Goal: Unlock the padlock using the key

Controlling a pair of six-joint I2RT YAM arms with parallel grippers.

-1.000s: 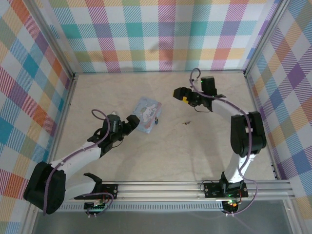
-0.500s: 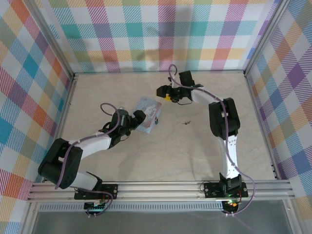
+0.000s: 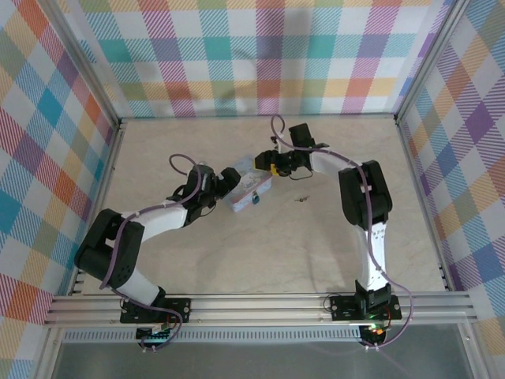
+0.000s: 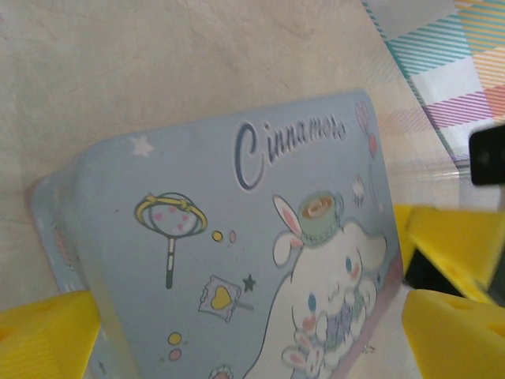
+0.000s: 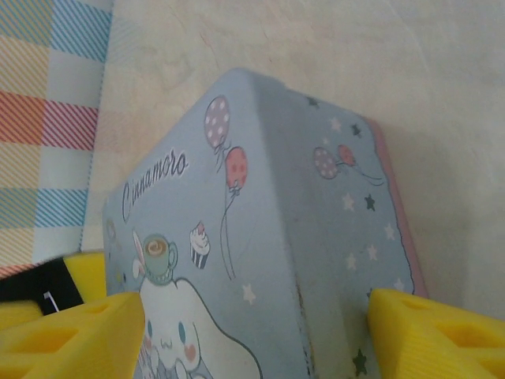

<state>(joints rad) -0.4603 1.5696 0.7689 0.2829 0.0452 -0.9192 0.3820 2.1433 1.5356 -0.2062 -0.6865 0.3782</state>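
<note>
The key [image 3: 301,198] is a tiny silvery sliver lying on the table right of the pale-blue cartoon tin [image 3: 251,189]. The padlock hangs at the tin's near edge. The tin lies flat between both arms. My left gripper [image 3: 229,178] is open, and its yellow fingers straddle the tin's printed lid [image 4: 237,237], one at each lower corner of the left wrist view. My right gripper [image 3: 272,167] comes in from the far side. It is open, with its yellow fingers [image 5: 438,332] on either side of the tin [image 5: 260,221]. A right finger [image 4: 450,237] shows past the tin's edge.
Plaid walls [image 3: 252,55] enclose the table on three sides, and an aluminium rail [image 3: 260,304] runs along the near edge. Bare tabletop [image 3: 316,245] lies in front of the tin and round the key.
Both grippers moved in onto the tin, the left from its left side and the right from the far right. The tin turned but stayed flat. The right jaws narrowed.
</note>
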